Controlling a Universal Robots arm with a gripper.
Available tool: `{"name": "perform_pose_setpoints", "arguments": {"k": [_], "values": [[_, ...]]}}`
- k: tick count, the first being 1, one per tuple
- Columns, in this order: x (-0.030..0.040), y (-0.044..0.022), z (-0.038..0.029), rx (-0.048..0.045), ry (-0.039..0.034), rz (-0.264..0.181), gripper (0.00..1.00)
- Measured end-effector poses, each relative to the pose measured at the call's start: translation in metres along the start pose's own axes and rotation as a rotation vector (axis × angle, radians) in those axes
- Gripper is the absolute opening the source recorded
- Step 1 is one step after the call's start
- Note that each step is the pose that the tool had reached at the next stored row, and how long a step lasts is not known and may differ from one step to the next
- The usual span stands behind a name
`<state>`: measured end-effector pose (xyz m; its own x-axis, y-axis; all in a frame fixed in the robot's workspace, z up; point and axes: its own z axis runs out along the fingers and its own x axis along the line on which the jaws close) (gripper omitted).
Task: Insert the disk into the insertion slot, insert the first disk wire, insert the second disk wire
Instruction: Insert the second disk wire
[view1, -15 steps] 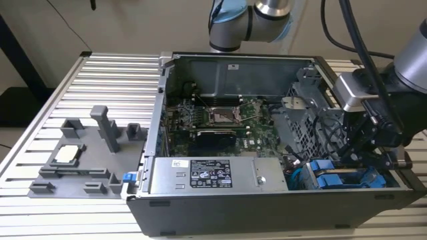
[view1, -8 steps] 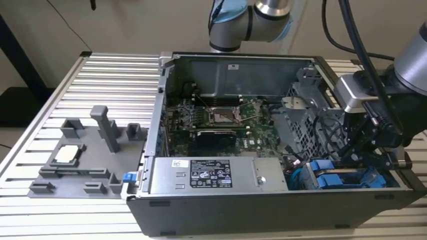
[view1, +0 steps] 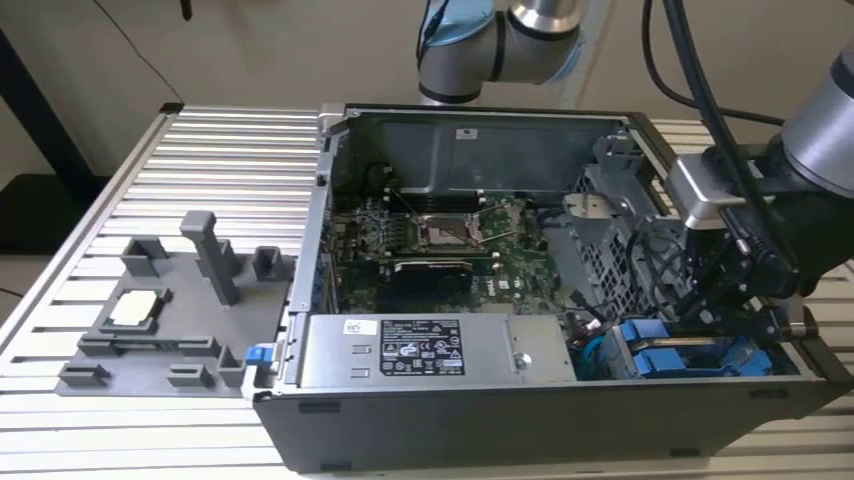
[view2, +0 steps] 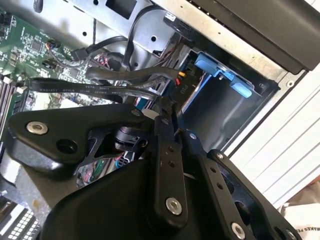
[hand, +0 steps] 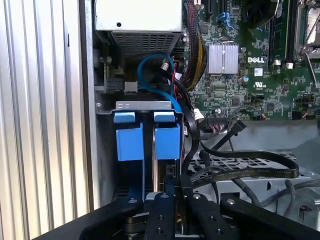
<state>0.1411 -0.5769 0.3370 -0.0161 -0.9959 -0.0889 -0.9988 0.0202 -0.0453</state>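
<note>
The disk (hand: 166, 141) is seen seated in the insertion slot (hand: 144, 105) in the first wrist view; just beside it the hand (hand: 171, 192) is narrowed around a black wire (hand: 240, 172).

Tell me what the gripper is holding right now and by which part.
Cannot be told. The gripper sits at the insertion slot beside the blue-framed disk, among black cables; its tips are hidden.

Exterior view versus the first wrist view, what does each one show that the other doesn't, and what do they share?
Exterior view: the grey fixture tray on the slatted table, beside the open computer case, and the arm's joints behind it.
First wrist view: the blue cable looping above the drive cage, and the flat black cables.
Both: the blue drive frames, the green motherboard.
</note>
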Motion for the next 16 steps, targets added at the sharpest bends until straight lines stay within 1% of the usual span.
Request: {"name": "perform_pose_setpoints", "arguments": {"k": [5, 6, 7, 8, 9, 11, 14, 16], "values": [[0.0001, 0.0001, 0.0010, 0.0002, -0.0008, 0.001, 0.16], [0.0001, -0.0002, 0.0016, 0.0008, -0.0024, 0.001, 0.17], [0.0001, -0.0001, 0.0016, 0.0002, -0.0021, 0.002, 0.17], [0.0002, -0.0001, 0.0008, -0.0003, -0.0017, 0.003, 0.17], [0.0000, -0.0001, -0.0009, -0.0007, -0.0008, 0.004, 0.24], [-0.0002, -0.0002, -0.0041, -0.0012, -0.0009, 0.006, 0.24], [-0.0004, -0.0003, -0.0064, -0.0013, -0.0007, 0.008, 0.24], [-0.0010, -0.0005, -0.0121, -0.0013, -0.0006, 0.010, 0.24]]}}
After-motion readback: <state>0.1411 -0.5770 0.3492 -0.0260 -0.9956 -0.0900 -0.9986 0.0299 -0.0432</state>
